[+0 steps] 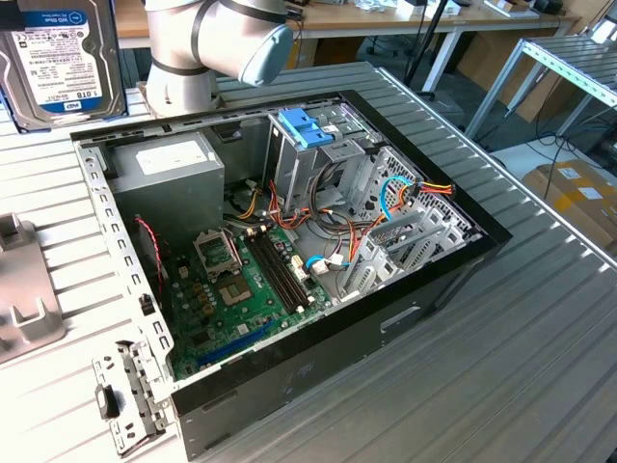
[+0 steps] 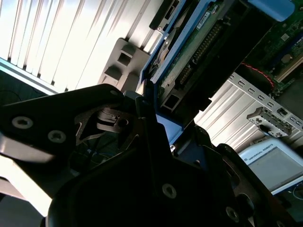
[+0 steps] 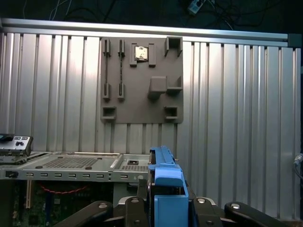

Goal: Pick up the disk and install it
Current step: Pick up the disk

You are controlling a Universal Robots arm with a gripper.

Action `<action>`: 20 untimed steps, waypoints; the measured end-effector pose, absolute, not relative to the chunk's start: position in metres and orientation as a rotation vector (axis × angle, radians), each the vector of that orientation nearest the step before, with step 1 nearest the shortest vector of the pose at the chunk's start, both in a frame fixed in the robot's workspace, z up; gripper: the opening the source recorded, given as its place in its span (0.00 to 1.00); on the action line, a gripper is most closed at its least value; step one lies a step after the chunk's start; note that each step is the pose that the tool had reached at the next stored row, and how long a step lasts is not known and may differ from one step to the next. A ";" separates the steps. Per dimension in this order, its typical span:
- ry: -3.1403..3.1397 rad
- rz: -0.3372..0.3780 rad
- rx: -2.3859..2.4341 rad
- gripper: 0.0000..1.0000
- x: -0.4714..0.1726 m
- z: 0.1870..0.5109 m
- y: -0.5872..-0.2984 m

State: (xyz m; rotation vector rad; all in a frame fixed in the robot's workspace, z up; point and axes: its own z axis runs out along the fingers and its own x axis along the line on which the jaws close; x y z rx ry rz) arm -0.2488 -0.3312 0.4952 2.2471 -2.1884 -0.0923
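At the exterior view's upper left hangs the flat, white-labelled disk. The gripper clamps its blue plastic frame between black jaws.

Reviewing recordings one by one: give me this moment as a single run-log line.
jaws: shut on disk | disk: held up outside computer case | install: not yet done

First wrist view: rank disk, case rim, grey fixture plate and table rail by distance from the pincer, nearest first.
1. disk: clamped in the pincer.
2. case rim: just past the disk, alongside it.
3. grey fixture plate: flat on the table, further out.
4. table rail: far table edge.
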 end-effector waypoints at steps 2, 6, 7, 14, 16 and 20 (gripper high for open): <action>-2.188 -0.092 2.247 0.37 -0.248 0.495 -0.332; -2.188 -0.092 2.247 0.37 -0.247 0.495 -0.333; -2.188 -0.092 2.247 0.37 -0.246 0.495 -0.333; -2.188 -0.092 2.247 0.37 -0.245 0.495 -0.335; -2.188 -0.092 2.247 0.37 -0.244 0.495 -0.335; -2.188 -0.092 2.247 0.37 -0.243 0.495 -0.336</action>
